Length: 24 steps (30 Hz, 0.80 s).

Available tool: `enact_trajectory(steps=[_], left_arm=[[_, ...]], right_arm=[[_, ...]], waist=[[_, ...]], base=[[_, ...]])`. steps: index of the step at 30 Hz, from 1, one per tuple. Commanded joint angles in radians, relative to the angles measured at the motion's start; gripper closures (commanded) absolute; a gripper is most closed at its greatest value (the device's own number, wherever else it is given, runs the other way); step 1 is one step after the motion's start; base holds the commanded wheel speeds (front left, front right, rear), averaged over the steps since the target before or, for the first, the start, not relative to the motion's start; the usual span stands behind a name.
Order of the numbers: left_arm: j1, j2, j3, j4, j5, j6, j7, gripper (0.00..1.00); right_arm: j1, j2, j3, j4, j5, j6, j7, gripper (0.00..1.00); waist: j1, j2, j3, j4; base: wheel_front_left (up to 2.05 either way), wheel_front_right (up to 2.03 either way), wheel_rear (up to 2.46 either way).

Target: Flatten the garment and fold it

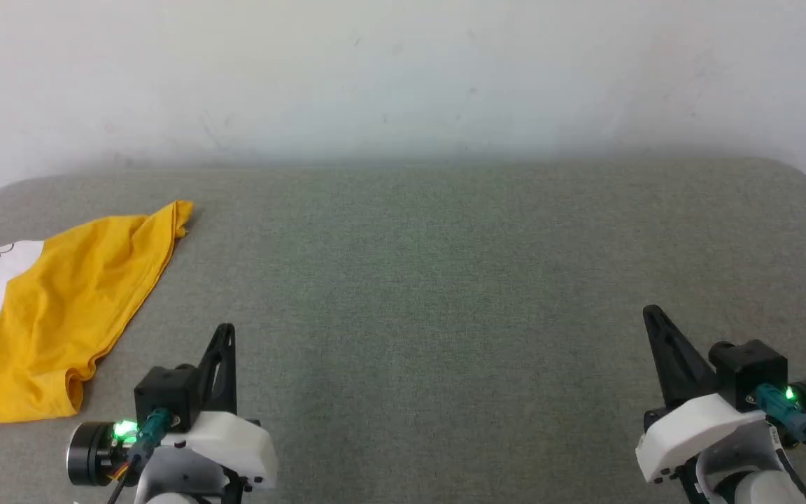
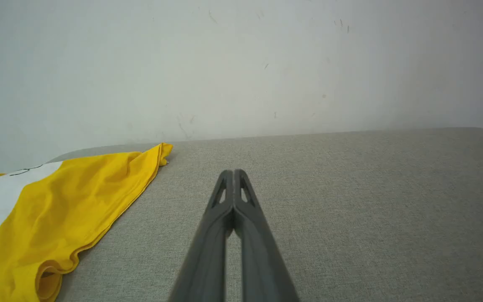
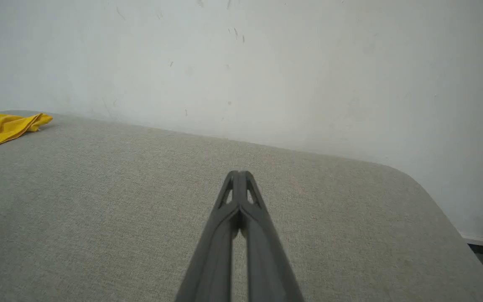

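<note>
- The rumpled bright yellow fabric T-shirt [image 1: 60,308], white-printed, lay at the left end of the grey woven-cloth table [image 1: 445,280].
- The left hand [image 1: 227,329] was clenched empty near the shirt's hem.
- The right hand [image 1: 651,311] was clenched empty, well apart.

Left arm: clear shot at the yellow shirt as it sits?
Probably yes. The yellow shirt lies rumpled just left of the left claw, with nothing but bare grey surface between them. The claw is shut, so it would need to open first.
</note>
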Motion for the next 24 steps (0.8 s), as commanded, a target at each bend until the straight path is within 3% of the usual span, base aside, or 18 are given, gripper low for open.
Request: enact_trajectory(steps=[1,20,21,24], left_arm=[[-0.013,-0.005,0.004,0.002,0.006,-0.008,0.000,1.00],[-0.013,-0.005,0.004,0.002,0.006,-0.008,0.000,1.00],[0.000,0.000,0.000,0.000,0.000,0.000,0.000,0.00],[0.001,0.000,-0.001,0.000,-0.001,0.000,0.000,0.00]], right_arm=[[-0.007,0.004,-0.001,-0.006,-0.005,-0.002,0.000,1.00],[-0.007,0.004,-0.001,-0.006,-0.005,-0.002,0.000,1.00],[0.000,0.000,0.000,0.001,0.000,0.000,0.000,0.00],[0.000,-0.001,0.000,0.003,0.001,0.000,0.000,0.00]], waist=[[0.0000,0.0000,0.000,0.000],[0.0000,0.0000,0.000,0.000],[0.0000,0.0000,0.000,0.000],[0.0000,0.0000,0.000,0.000]], base=[[0.00,0.00,0.00],[0.00,0.00,0.00],[0.00,0.00,0.00],[0.00,0.00,0.00]])
